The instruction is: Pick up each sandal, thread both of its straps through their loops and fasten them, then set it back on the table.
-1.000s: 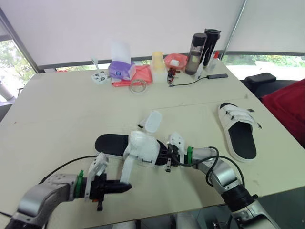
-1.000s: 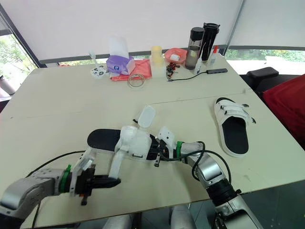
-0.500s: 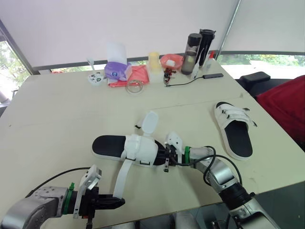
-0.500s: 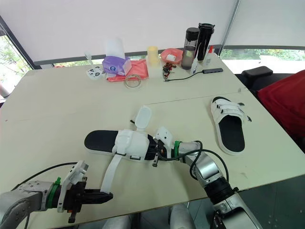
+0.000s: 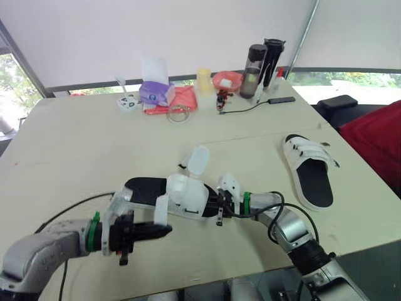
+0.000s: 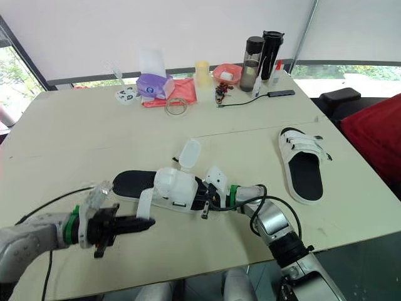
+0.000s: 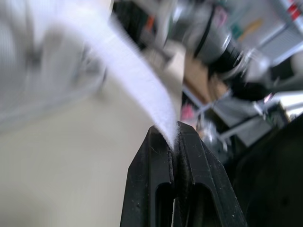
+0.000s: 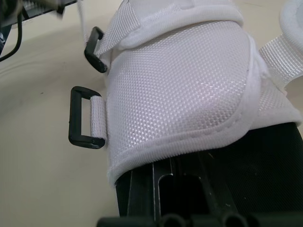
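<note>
Near sandal, black-soled with a white mesh upper, is lying on its sole close to the front edge of the pale table, heel pointing toward the robot's left. The left gripper is hanging just in front of the sandal with its two black fingers pressed together on the free end of one white strap, which is running up from the grip to the upper (the wrist view is showing the webbing pinched right at the fingertips). A second strap is standing up loose on the far side of the upper. Two black loops are showing on the side of the upper, one with the held strap threaded through it, the other unthreaded. The right gripper is sitting against the toe end of the sandal, tucked under the edge of the upper; whether it is clamped cannot be told. The other sandal is lying flat well apart on the robot's right, its two straps lying across its upper. A tissue box, a roll of tape and dark bottles are standing along the far edge.
</note>
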{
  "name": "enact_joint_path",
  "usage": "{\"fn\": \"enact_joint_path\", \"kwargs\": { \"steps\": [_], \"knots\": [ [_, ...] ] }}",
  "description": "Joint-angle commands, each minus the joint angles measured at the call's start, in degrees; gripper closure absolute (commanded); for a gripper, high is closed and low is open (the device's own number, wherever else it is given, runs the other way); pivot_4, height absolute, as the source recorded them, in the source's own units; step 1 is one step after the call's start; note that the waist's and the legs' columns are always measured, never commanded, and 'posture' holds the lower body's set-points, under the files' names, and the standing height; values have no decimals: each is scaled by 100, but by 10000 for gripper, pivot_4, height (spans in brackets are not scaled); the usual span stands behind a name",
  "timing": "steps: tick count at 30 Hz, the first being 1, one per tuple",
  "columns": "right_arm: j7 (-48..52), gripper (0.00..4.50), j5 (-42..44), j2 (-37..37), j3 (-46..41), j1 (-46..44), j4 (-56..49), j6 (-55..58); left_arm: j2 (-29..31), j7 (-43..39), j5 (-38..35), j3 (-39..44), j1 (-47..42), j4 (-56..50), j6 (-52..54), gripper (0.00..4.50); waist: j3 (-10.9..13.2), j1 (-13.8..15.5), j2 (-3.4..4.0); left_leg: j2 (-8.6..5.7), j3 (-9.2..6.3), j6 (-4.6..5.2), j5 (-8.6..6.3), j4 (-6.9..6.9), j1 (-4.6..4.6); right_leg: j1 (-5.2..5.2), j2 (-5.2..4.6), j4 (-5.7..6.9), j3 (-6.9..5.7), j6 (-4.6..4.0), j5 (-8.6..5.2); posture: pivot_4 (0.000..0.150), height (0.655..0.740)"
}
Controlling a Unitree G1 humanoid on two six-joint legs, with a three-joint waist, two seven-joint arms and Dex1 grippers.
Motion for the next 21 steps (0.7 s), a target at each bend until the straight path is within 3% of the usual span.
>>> {"fn": "enact_joint_path", "kwargs": {
  "steps": [1, 8, 11, 18, 21],
  "knots": [
    [-207, 45000, -483, -108, 132, 198, 757, 238, -119, 233, -333, 39, -539, -90, 79, 44644, -1, 3, -1, -1, 1, 0, 0, 0, 5, 3, 1, 1, -1, -2, 1, 1500, 7400],
    [-252, 45000, -491, -63, 138, 179, 808, 192, -394, 381, -98, -214, -1518, 757, 168, 44644, 0, 62, -14, -6, 1, 7, 6, 12, 17, 17, 27, 36, -4, -24, 16, 1500, 7400],
    [-279, 45000, -490, -59, 124, 200, 797, 181, -378, 214, 44, -275, -1702, 1107, 149, 35208, 1, 78, -15, -5, -4, 4, 4, 32, 17, 14, 35, 71, 1, -7, 6, 1500, 7400],
    [-331, 45000, -495, -5, 109, 193, 839, 165, -567, -3, 722, -543, -2154, 1596, -317, 499, 1, 95, -16, -3, -15, -1, 1, 49, 14, 2, 35, 71, 3, -8, 5, 1500, 7400],
    [-336, 45000, -492, 5, 88, 175, 861, 164, -764, 195, 976, -412, -2538, 1926, -611, 499, 1, 94, -17, -3, -18, -1, 1, 53, 9, 5, 28, 71, 7, -8, 4, 1500, 7400]
  ]
}}
